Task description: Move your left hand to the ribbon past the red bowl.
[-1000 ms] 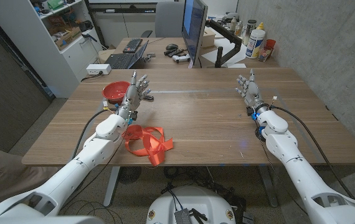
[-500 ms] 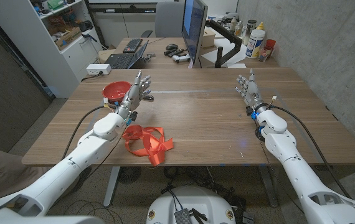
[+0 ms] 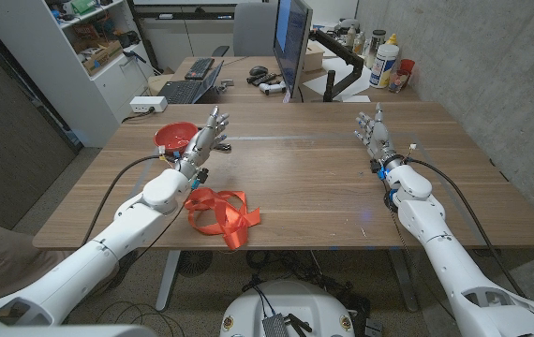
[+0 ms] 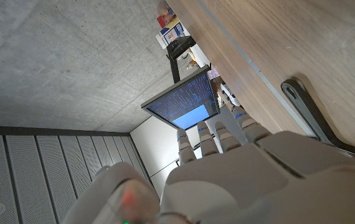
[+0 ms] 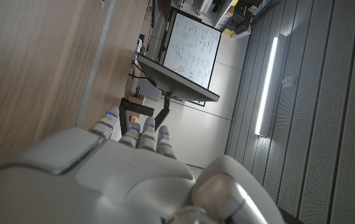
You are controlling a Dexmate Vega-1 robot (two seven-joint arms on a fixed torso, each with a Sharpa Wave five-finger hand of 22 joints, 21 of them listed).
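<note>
The crumpled, looped red ribbon point(image 3: 222, 214) lies on the grained wooden table point(image 3: 314, 178), at six o'clock from the round red bowl point(image 3: 174, 137). The left hand point(image 3: 203, 141) hovers beside the bowl, fingers spread and empty. The right hand point(image 3: 373, 132), at three o'clock, is likewise released.

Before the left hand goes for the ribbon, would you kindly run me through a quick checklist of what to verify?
1. Left hand holds nothing, fingers apart: ok.
2. Ribbon in plain sight, lying loose on the table near its front edge: ok.
3. Left hand at the ribbon: not ok; it is beside the red bowl, and the ribbon lies nearer the robot, by the forearm.
4. Red bowl clear of the hand: cannot tell; hand and rim overlap in the head view.
5. Right hand out of the way, on the far side of the table, holding nothing: ok.
6. Forearm clear of the ribbon: cannot tell; they overlap in the head view.
</note>
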